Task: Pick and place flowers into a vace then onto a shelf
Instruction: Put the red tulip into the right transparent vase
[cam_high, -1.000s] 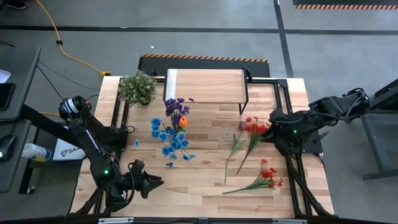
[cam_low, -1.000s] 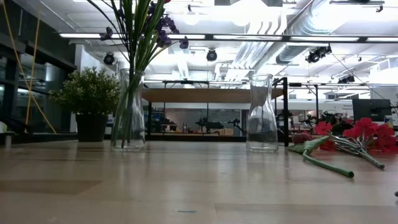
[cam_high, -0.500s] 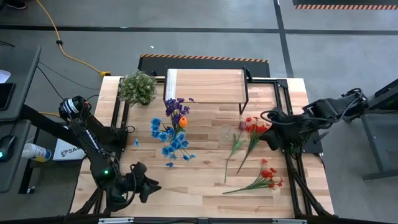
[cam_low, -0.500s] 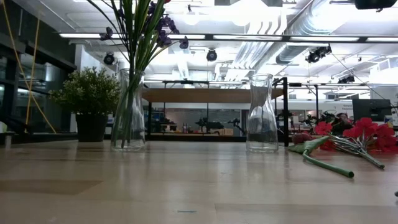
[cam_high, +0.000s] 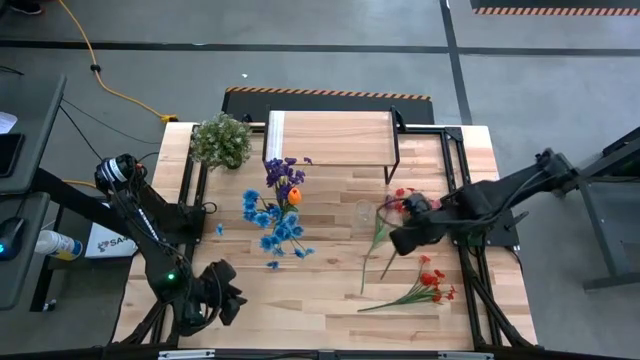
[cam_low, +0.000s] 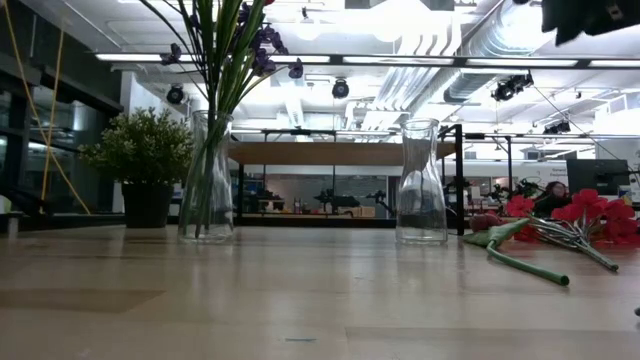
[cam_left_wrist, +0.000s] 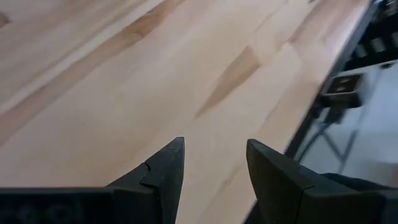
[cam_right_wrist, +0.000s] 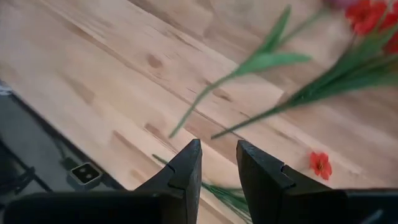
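Red flowers (cam_high: 404, 214) lie flat on the table at the right, with another red spray (cam_high: 428, 287) nearer the front edge. My right gripper (cam_high: 397, 243) hovers above their green stems (cam_right_wrist: 247, 64), slanting down, fingers a narrow gap apart (cam_right_wrist: 219, 146) with nothing between them. An empty glass vase (cam_low: 421, 185) stands mid-table. A second vase (cam_low: 208, 180) at the left holds blue, purple and orange flowers (cam_high: 278, 205). The shelf (cam_high: 330, 138) stands at the far edge. My left gripper (cam_high: 232, 305) waits open (cam_left_wrist: 214, 146) over bare wood near the front left.
A bushy potted plant (cam_high: 222, 140) stands at the far left beside the shelf. A red bloom (cam_right_wrist: 320, 165) of the front spray lies on the wood by the stems. Black frame rails (cam_high: 465, 180) run along the table's right side. Bare wood stretches between the two vases and the front edge.
My right gripper has moved down, rolling its wrist, and now hangs over the red flowers' stems. My left gripper has tipped downward and turned where it stands. The flowers and vases have not moved.
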